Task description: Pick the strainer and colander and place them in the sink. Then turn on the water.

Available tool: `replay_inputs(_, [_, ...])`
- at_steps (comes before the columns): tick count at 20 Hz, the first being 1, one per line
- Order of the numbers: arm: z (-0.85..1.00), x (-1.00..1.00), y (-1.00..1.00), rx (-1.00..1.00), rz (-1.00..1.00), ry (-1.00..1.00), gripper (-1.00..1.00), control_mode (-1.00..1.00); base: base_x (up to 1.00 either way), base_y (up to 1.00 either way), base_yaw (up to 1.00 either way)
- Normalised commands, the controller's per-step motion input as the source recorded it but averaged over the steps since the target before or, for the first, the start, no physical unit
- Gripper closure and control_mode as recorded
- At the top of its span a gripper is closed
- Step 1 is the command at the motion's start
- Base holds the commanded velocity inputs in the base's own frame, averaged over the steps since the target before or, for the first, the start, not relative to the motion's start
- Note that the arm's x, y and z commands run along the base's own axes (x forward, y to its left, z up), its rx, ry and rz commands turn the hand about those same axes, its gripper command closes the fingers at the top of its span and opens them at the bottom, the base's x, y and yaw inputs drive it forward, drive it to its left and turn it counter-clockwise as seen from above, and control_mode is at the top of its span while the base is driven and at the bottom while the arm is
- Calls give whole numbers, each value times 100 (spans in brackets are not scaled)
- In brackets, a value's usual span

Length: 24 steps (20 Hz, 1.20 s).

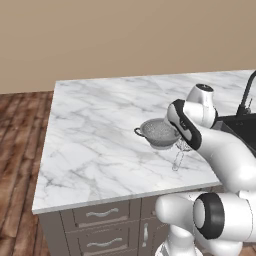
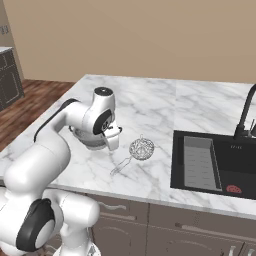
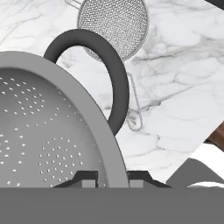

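Colander (image 3: 48, 131) rim pinched in end effector (image 3: 111, 177), strainer (image 3: 113, 27) just beyond

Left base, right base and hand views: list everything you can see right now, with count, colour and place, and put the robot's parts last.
colander: one, grey perforated metal with dark loop handles, above the counter left of the sink
strainer: one, silver mesh with thin wire handle, on the counter between colander and sink
sink: one, black, recessed at the counter's right end
rack: one, grey ribbed, in the sink's left part
faucet: one, black arched, behind the sink
counter: one, white marble
drawers: grey, under the counter
floor: brown wood
arm: one, white with dark joints
pincer: one, dark, shut on the colander's rim
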Motion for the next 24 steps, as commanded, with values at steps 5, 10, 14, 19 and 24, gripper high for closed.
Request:
replay_inputs(5, [0, 0, 0, 0, 0, 0, 100, 100, -26, -21, 0])
replay_inputs(10, [0, 0, 0, 0, 0, 0, 100, 100, -19, -52, 0])
replay_inputs(14, [0, 0, 0, 0, 0, 0, 100, 100, -11, -61, 0])
replay_inputs(19, [0, 0, 0, 0, 0, 0, 100, 100, -11, -68, 0])
replay_inputs(24, [0, 0, 0, 0, 0, 0, 100, 100, -1, -68, 0])
